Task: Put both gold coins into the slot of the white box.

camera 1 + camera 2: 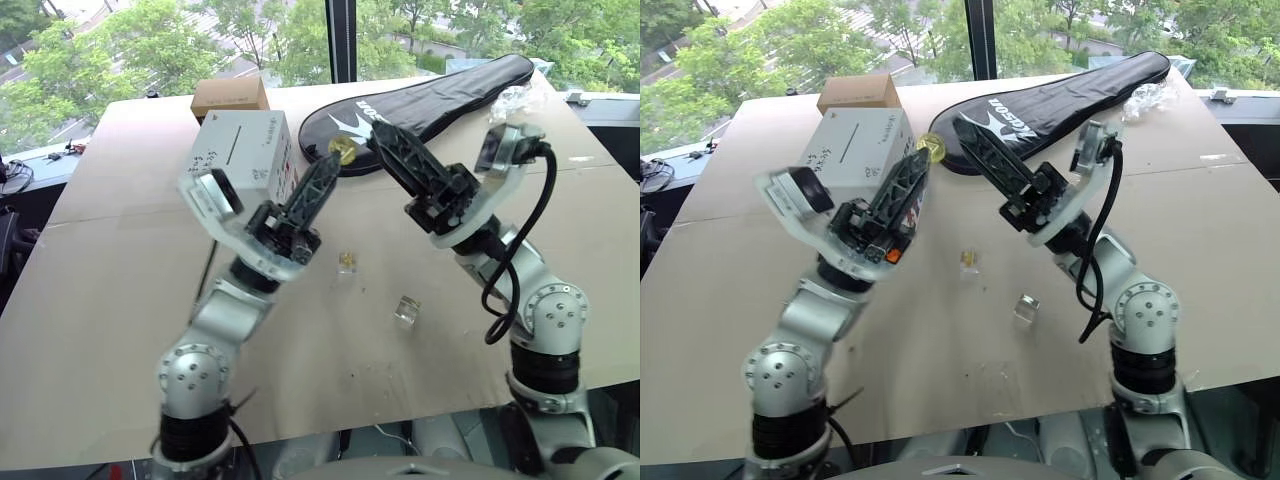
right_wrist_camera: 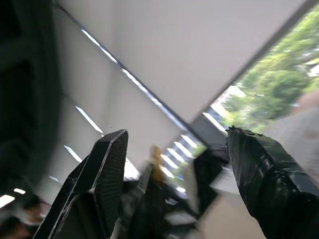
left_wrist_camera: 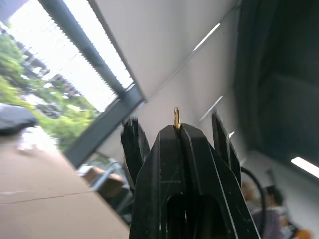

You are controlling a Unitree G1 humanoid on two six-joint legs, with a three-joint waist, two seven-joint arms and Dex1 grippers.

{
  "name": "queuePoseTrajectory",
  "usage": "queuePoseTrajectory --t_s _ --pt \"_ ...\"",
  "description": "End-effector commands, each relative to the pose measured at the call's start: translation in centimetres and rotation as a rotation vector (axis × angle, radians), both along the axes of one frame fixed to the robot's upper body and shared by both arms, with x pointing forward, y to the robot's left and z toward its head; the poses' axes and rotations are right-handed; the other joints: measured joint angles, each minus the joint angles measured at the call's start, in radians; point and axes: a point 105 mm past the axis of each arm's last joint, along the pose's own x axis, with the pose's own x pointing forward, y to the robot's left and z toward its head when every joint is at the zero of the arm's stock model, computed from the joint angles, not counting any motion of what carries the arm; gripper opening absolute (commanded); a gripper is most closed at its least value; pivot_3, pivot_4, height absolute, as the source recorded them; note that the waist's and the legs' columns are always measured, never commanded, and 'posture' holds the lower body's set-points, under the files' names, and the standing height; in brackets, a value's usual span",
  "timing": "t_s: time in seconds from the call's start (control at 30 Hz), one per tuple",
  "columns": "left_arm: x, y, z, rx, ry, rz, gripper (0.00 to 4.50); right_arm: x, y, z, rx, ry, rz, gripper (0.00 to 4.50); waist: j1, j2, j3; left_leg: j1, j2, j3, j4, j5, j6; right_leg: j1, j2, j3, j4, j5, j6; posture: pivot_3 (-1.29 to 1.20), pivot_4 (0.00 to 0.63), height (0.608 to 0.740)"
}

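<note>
A small round gold coin (image 1: 342,151) sits pinched at the very tip of the left gripper (image 1: 338,157), whose black fingers are closed on its edge, raised just beside the white cube box (image 1: 243,152) with its thin dark slot (image 1: 229,152). The right gripper (image 2: 172,149) hangs spread wide and empty close by. A second gold coin in clear casing (image 1: 347,261) lies on the tan cardboard-covered table (image 1: 120,250). With so thin a hold, the coin could twist or slip and drop before it lines up with the slot.

Head stereo pair overlooks table (image 1: 120,300); wrist cameras face ceiling.
</note>
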Motion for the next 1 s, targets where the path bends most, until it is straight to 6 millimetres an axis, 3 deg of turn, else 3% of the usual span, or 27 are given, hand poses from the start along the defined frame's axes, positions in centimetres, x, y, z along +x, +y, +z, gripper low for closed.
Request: queuePoseTrajectory --t_s 0.03,0.17,0.3,0.43,0.57,0.87,1.0 --pt "-0.2 3.2 1.9 0.178 -0.111 0.134 0.0 0.3 -2.9 0.1 -0.131 -0.15 -0.069 3.34 -0.003 0.001 0.001 -0.001 0.0 0.0 -0.001 0.0 0.0 -0.002 0.0 0.0 0.0 0.0 0.0 0.0 0.15 0.74" --pt "2.0 5.9 2.8 0.441 -0.156 0.381 0.0 0.9 -4.6 -0.6 -0.335 -0.312 -0.12 3.34 -0.003 0.001 0.001 -0.002 0.002 0.003 -0.003 0.0 0.0 -0.005 0.001 0.003 0.0 0.0 0.0 0.0 0.15 0.74" --pt "4.8 6.7 2.7 0.614 -0.158 0.586 0.0 1.3 -5.2 -1.1 -0.495 -0.464 -0.118 3.34 0.004 0.0 0.001 -0.003 0.002 0.003 -0.002 0.0 0.0 -0.005 0.001 0.003 -0.001 0.0 0.0 0.0 0.15 0.74" --pt "7.0 7.2 3.0 0.61 -0.1 0.752 0.0 1.9 -5.6 -1.2 -0.591 -0.547 -0.13 3.34 0.005 0.0 0.001 -0.009 0.003 0.004 -0.001 0.0 0.0 -0.01 0.0 0.003 0.0 0.0 0.0 0.0 0.15 0.74" --pt "8.7 7.4 1.5 0.724 0.059 0.865 0.0 2.2 -6.0 -0.5 -0.626 -0.601 -0.146 3.34 -0.002 -0.001 0.001 -0.016 0.003 0.003 0.003 0.0 0.0 -0.015 -0.003 0.001 0.0 0.0 0.0 0.0 0.15 0.74" --pt "8.9 11.1 1.0 0.797 0.193 1.057 0.0 1.6 -5.7 1.0 -0.583 -0.636 -0.096 3.34 -0.006 -0.001 0.001 -0.018 0.003 0.002 0.009 0.0 0.0 -0.015 -0.003 0.0 0.004 0.001 0.0 0.0 0.15 0.74" --pt "8.8 11.3 0.2 0.788 0.256 1.043 0.0 1.1 -5.1 1.6 -0.56 -0.645 -0.056 3.34 -0.003 -0.001 0.001 -0.019 0.003 0.002 0.013 0.0 -0.001 -0.014 -0.003 -0.001 0.004 0.001 0.0 0.0 0.15 0.74"
